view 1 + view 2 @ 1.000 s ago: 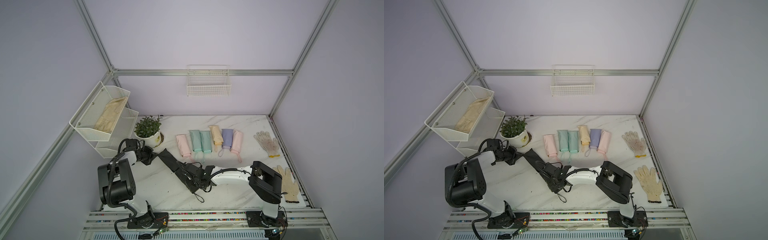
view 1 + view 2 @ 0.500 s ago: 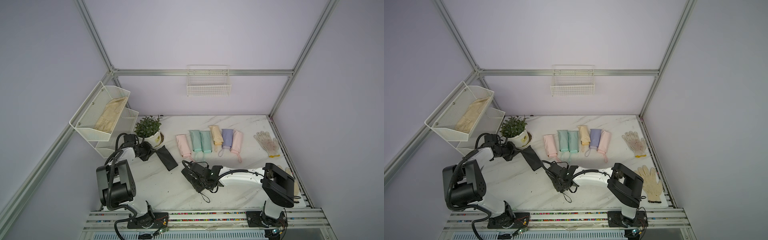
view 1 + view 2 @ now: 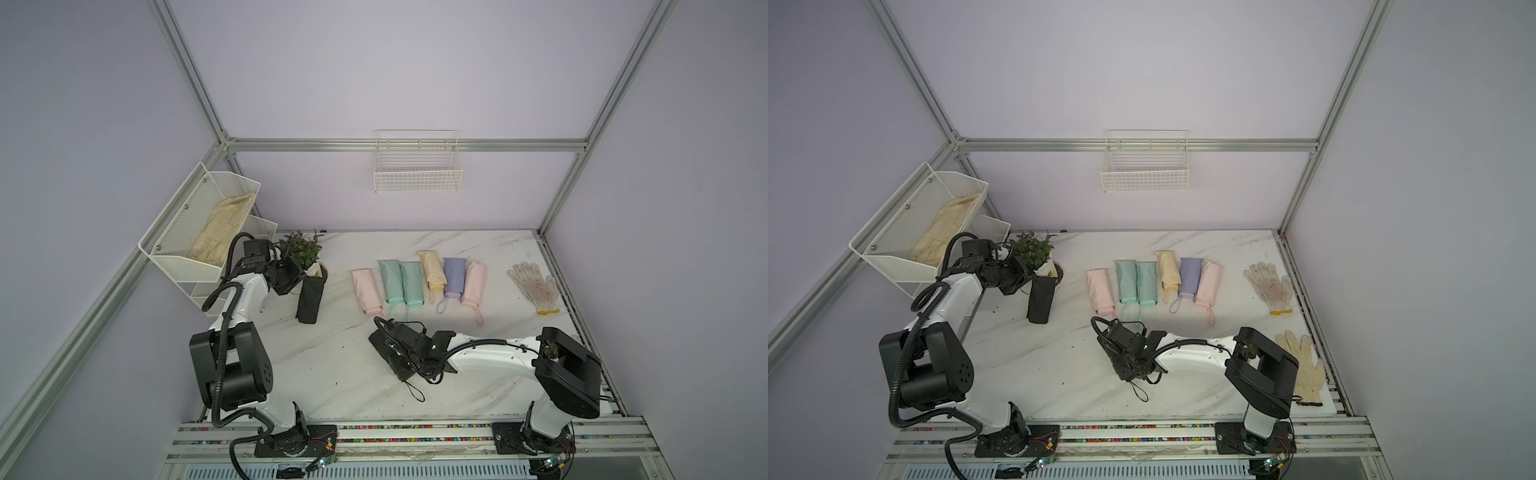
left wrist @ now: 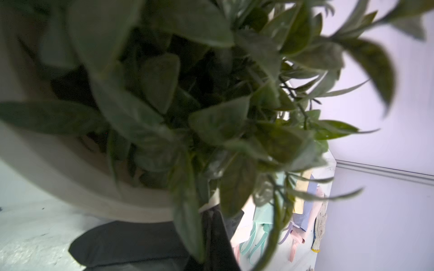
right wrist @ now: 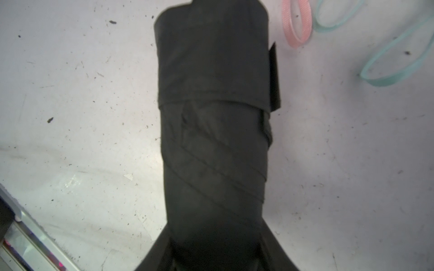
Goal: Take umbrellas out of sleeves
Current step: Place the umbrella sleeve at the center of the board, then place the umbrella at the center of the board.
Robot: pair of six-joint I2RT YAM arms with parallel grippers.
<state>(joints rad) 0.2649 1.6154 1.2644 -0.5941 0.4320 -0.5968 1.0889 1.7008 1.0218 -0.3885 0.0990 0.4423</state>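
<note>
Held by me: left tool [image 3: 305, 279] pinched shut on flat black fabric sleeve [image 3: 309, 301], drawn aside. Right tool [image 3: 400, 359] clamps black pleated folded umbrella [image 5: 216, 140], keeping the two apart.

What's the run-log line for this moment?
left gripper: shut on black sleeve beside plant | right gripper: shut on black umbrella | state: umbrella out of sleeve | pastel umbrellas: sleeved

The black umbrella [image 5: 211, 152] is showing as matt, finely woven cloth folded in crisp diagonal pleats, while the black sleeve [image 3: 309, 303] at the left is looking like smoother, limp matt fabric. The table [image 5: 70, 105] is presenting a white marble-look surface with a faint sheen, scuffed and speckled with dark grit. At the far wall the wire basket [image 3: 417, 178] is reading as white-coated metal, and the glove [image 3: 534, 286] at the right is showing a nubby knit.
</note>
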